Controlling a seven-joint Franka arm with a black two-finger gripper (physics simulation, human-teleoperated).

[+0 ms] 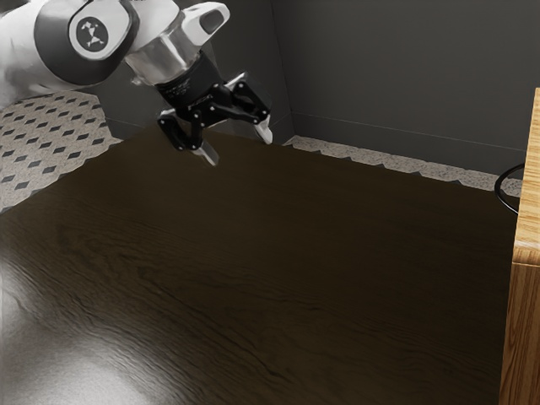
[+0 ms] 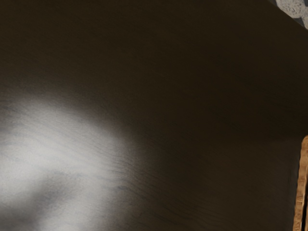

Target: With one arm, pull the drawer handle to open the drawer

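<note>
drawer handle point(image 1: 499, 187) on wooden cabinet point(image 1: 527, 278), end effector point(image 1: 239, 145) well apart, fingers spread

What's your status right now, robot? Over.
Tool open, empty, above table. Drawer handle untouched, far off at the exterior view's right. Nothing in the way.

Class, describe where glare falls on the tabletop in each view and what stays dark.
Exterior view: pale sheen on the table at that view's lower left; elsewhere dark; white arm brightly lit. Wrist view: broad white glare patch, apart from the wooden cabinet.
</note>
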